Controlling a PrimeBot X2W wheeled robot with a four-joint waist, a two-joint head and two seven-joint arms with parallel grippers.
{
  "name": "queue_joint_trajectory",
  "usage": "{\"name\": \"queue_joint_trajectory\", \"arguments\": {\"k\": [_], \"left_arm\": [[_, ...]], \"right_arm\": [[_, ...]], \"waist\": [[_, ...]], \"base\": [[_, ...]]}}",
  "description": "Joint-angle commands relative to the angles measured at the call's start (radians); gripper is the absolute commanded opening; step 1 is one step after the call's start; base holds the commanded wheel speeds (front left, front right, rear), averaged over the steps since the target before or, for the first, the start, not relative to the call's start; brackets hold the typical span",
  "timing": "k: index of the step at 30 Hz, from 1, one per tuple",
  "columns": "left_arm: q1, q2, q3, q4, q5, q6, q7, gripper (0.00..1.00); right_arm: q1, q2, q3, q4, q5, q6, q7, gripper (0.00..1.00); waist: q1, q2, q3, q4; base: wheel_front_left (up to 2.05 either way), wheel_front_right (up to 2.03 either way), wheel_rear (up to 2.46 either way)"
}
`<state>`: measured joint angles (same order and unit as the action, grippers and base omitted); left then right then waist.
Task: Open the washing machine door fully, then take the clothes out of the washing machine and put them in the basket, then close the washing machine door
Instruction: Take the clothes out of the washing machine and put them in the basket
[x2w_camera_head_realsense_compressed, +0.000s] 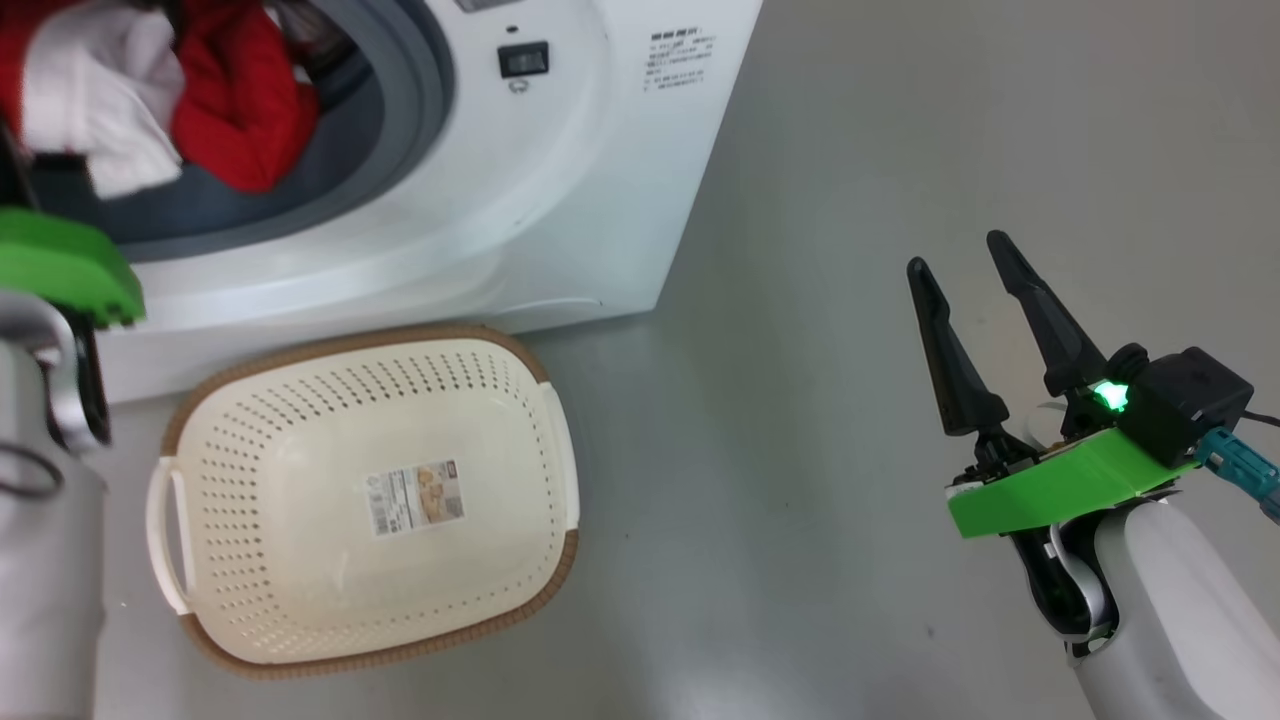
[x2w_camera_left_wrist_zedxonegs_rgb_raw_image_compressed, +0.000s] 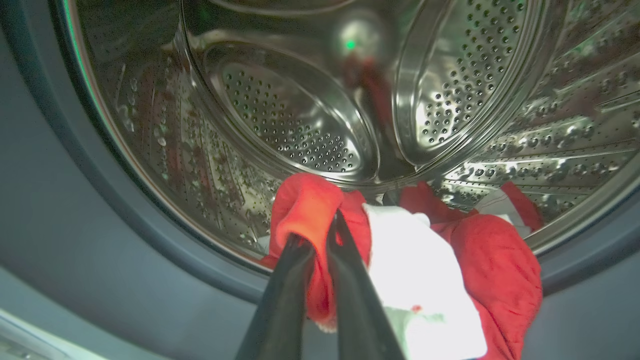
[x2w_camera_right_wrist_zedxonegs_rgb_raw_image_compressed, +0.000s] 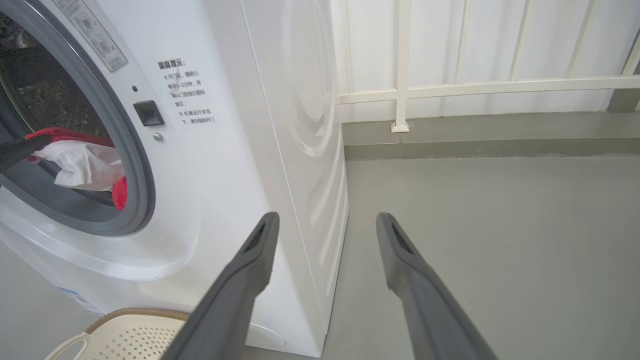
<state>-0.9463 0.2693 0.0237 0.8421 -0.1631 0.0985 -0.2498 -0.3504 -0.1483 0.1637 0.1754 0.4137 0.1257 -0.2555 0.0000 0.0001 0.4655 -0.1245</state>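
Left pincer (x2w_camera_left_wrist_zedxonegs_rgb_raw_image_compressed: 320, 234) clenched on a thin red fold of the clothes (x2w_camera_left_wrist_zedxonegs_rgb_raw_image_compressed: 495, 270) at the mouth of the drum (x2w_camera_left_wrist_zedxonegs_rgb_raw_image_compressed: 290, 115), right pincer (x2w_camera_head_realsense_compressed: 955, 252) released above the floor (x2w_camera_head_realsense_compressed: 800, 520); hazard: narrow pinch may slip, or trailing bundle catch the grey rubber ring (x2w_camera_left_wrist_zedxonegs_rgb_raw_image_compressed: 75, 225) and miss the basket (x2w_camera_head_realsense_compressed: 470, 400) below.

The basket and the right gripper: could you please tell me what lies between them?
Nothing but bare grey floor lies between the basket and the right gripper, whose jaws stand open; the head view shows it.
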Motion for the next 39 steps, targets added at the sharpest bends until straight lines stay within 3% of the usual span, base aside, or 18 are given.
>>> {"name": "queue_joint_trajectory", "arguments": {"k": [1,18,39], "left_arm": [[0.045,0.047,0.018,-0.061,0.014,0.012,-0.012,0.0],[0.449,0.012,0.031,-0.518,0.038,0.072,-0.002,0.0],[0.756,0.007,-0.032,-1.115,0.127,0.147,0.156,0.0]], "right_arm": [[0.026,-0.007,0.014,-0.019,-0.004,0.005,-0.006,1.0],[0.095,-0.004,0.018,0.011,-0.004,0.005,-0.006,1.0],[0.169,0.003,0.044,0.046,0.003,0.005,-0.006,1.0]], "waist": [[0.0,-0.0001,-0.036,0.015],[0.0,-0.0001,-0.215,0.044],[0.0,-0.0001,-0.377,0.04]], "base": [[0.0,0.0,0.0],[0.0,0.0,0.0],[0.0,0.0,0.0]]}}
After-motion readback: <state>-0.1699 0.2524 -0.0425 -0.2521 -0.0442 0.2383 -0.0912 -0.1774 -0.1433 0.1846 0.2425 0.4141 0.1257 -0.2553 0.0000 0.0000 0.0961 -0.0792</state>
